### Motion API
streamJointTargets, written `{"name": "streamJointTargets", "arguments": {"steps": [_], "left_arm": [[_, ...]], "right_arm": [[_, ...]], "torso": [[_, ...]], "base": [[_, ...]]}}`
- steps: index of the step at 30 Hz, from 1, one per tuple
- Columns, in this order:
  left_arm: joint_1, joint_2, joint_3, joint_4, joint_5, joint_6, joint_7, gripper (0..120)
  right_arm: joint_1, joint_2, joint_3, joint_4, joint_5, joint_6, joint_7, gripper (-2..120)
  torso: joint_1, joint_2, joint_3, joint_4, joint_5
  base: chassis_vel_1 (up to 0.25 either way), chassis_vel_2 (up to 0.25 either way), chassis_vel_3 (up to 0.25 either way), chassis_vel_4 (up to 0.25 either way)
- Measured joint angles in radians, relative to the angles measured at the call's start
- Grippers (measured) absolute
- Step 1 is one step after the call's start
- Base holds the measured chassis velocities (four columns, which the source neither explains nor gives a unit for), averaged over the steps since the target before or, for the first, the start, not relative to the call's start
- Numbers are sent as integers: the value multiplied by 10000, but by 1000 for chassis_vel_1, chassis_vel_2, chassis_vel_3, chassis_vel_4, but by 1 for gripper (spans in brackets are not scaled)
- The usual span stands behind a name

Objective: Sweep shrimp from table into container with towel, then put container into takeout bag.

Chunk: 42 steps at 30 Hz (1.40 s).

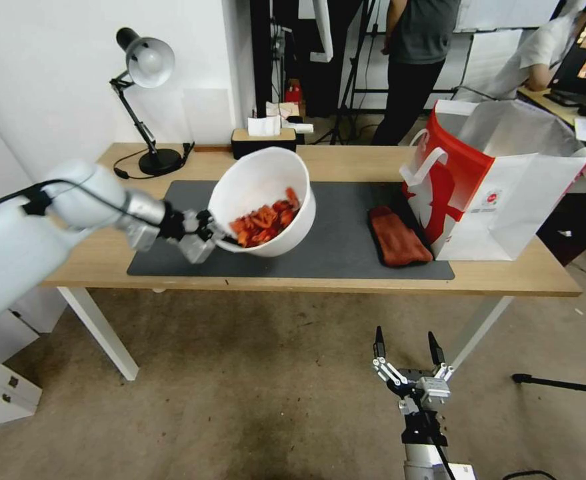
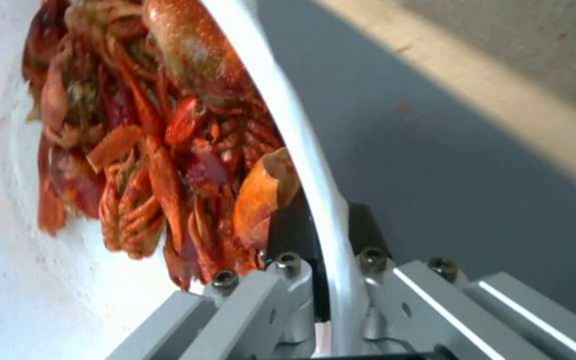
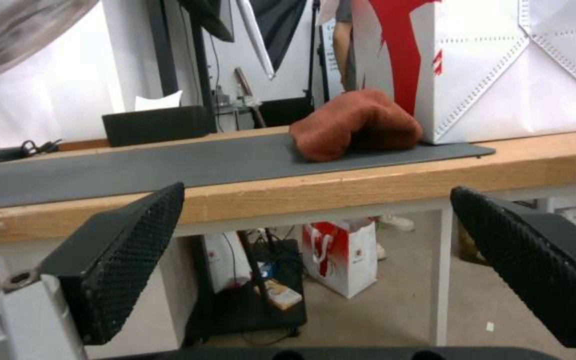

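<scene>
The white container (image 1: 261,179) hangs tilted above the grey mat, its mouth turned toward me, with the red shrimp (image 1: 265,223) heaped at its low side. My left gripper (image 1: 211,235) is shut on its near rim; in the left wrist view the fingers (image 2: 287,235) pinch the container rim (image 2: 301,145) beside the shrimp (image 2: 148,150). The rust-red towel (image 1: 398,244) lies on the mat next to the takeout bag (image 1: 499,193), which stands open at the table's (image 1: 346,283) right end. Below the front edge, my right gripper (image 1: 407,348) hangs open and holds nothing. From the right wrist, the towel (image 3: 355,129) lies against the bag (image 3: 481,70).
A desk lamp (image 1: 147,100) and a black tissue box (image 1: 264,139) stand along the table's back edge. People stand in the room behind. A small red-and-white bag (image 3: 338,255) sits on the floor under the table.
</scene>
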Motion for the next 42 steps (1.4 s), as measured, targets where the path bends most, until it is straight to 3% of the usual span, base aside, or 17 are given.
{"name": "streamJointTargets", "arguments": {"steps": [1,2,4,5,7,8,10,11,13,26,29,31,32,34,35,39,42], "left_arm": [[-383,-347,235,407,0,-26,0,0],[-383,-347,235,407,0,-26,0,0],[-999,-1055,580,1064,1,-127,0,0],[-999,-1055,580,1064,1,-127,0,0],[-1530,-1864,807,1755,-2,-213,-35,0],[-1530,-1864,807,1755,-2,-213,-35,0],[-1876,-2748,885,2394,0,-294,-101,0],[-1876,-2748,885,2394,0,-294,-101,0],[-2190,-3476,989,2916,6,-305,-237,0],[-3239,-5118,1277,4430,-2,-304,-756,0],[-3404,-5653,1336,4885,4,-327,-941,0],[-3557,-6238,1351,5393,76,-427,-1097,0],[-3557,-6238,1351,5393,76,-427,-1097,0],[-3670,-6789,1355,5859,187,-620,-1332,0],[-3670,-6789,1355,5859,187,-620,-1332,0],[-3831,-7676,1334,6611,326,-793,-1586,0],[-3954,-8024,1338,6966,264,-817,-1673,0]], "right_arm": [[0,33,20,12,-21,-11,-1,100],[0,33,20,12,-21,-11,-1,100],[11,97,42,19,-72,-32,-2,100],[11,97,42,19,-72,-32,-2,100],[35,161,56,7,-102,-47,-4,100],[35,161,56,7,-102,-47,-4,100],[53,186,61,-24,-108,-79,-11,100],[53,186,61,-24,-108,-79,-11,100],[67,181,77,-34,-109,-117,-15,100],[126,80,94,-91,-109,-175,-70,100],[152,65,93,-135,-109,-177,-86,100],[171,50,94,-156,-107,-178,-101,100],[171,50,94,-156,-107,-178,-101,100],[178,39,104,-196,-102,-178,-111,100],[178,39,104,-196,-102,-178,-111,100],[172,3,139,-251,-74,-153,-121,100],[161,-28,187,-269,-57,-111,-134,100]], "torso": [[0,0,0,1,2],[0,0,0,1,2],[0,0,0,3,1],[0,0,0,3,1],[0,0,0,5,4],[0,0,0,5,4],[0,0,0,-4,3],[0,0,0,-4,3],[2,-1,1,-4,3],[0,1,-2,3,2],[-2,1,-1,4,0],[-1,1,-2,3,2],[-1,1,-2,3,2],[0,1,-1,0,4],[0,1,-1,0,4],[-1,1,-1,0,2],[-1,1,-1,1,2]], "base": [[0,0,0,0],[0,0,0,0],[0,0,0,0],[0,0,0,0],[0,0,0,0],[0,0,0,0],[0,0,0,0],[0,0,0,0],[0,0,0,0],[0,0,0,0],[0,0,0,0],[0,0,0,0],[0,0,0,0],[0,0,0,0],[0,0,0,0],[0,0,0,0],[0,0,0,0]]}}
